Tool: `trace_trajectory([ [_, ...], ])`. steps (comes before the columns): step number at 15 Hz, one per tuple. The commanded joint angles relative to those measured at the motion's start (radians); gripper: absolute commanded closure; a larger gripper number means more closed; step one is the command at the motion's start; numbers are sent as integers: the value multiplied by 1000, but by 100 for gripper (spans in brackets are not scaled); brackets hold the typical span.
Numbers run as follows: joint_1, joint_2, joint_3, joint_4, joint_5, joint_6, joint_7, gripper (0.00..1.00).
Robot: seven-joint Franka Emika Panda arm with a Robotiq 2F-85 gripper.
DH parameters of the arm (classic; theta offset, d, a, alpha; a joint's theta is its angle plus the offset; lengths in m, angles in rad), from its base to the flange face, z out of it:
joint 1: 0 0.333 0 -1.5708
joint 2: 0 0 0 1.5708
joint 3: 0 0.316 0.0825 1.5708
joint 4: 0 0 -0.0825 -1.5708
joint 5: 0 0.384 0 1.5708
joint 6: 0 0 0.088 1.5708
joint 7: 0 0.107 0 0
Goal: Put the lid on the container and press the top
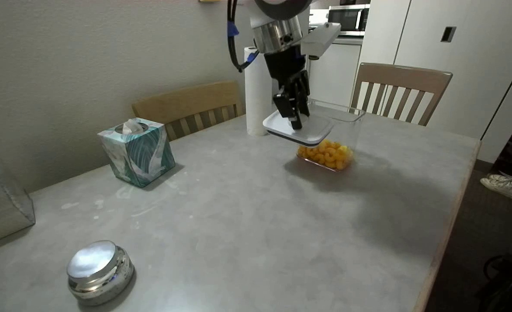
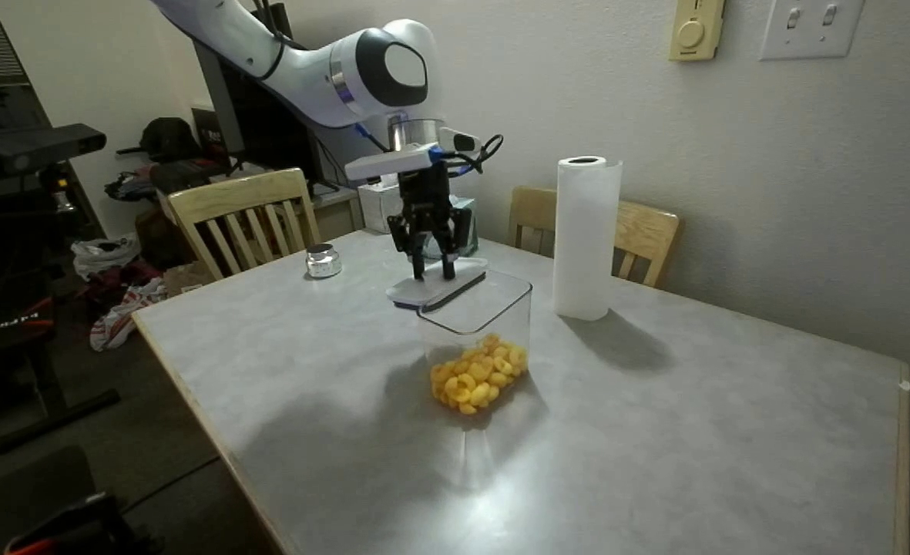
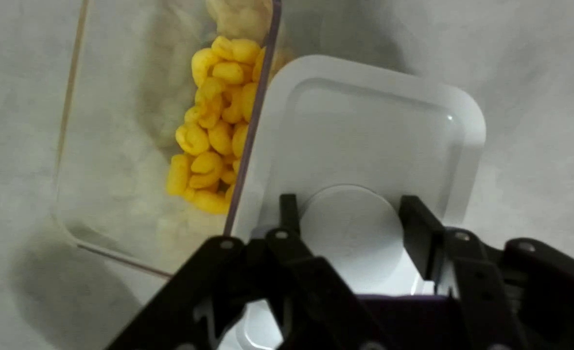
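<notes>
The lid (image 1: pixel 317 130) is flat, white and square with rounded corners. My gripper (image 1: pixel 300 121) is shut on the round button (image 3: pixel 352 228), one finger on each side, in the wrist view. The lid hangs above the table near the container's rim height, roughly level. The clear container (image 2: pixel 518 320) stands upright and open on the table with yellow-orange snack pieces (image 2: pixel 474 378) low inside. In the wrist view the lid (image 3: pixel 364 126) lies beside the container's rim (image 3: pixel 251 121), its edge lining up with it. I cannot tell whether they touch.
A paper towel roll (image 2: pixel 585 239) stands on the table (image 2: pixel 693 432) near the container. A teal tissue box (image 1: pixel 141 156), a grey box (image 1: pixel 4 203) and a shiny metal dome (image 1: pixel 99 273) stand farther off. Chairs (image 1: pixel 403 82) stand at the table's edges.
</notes>
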Motion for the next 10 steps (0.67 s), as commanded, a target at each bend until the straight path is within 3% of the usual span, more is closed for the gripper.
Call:
trace_trajectory([
  [1, -5, -46, -7, -21, -32, 31, -15, 71],
  [10, -32, -141, -26, -86, -32, 44, -7, 71],
])
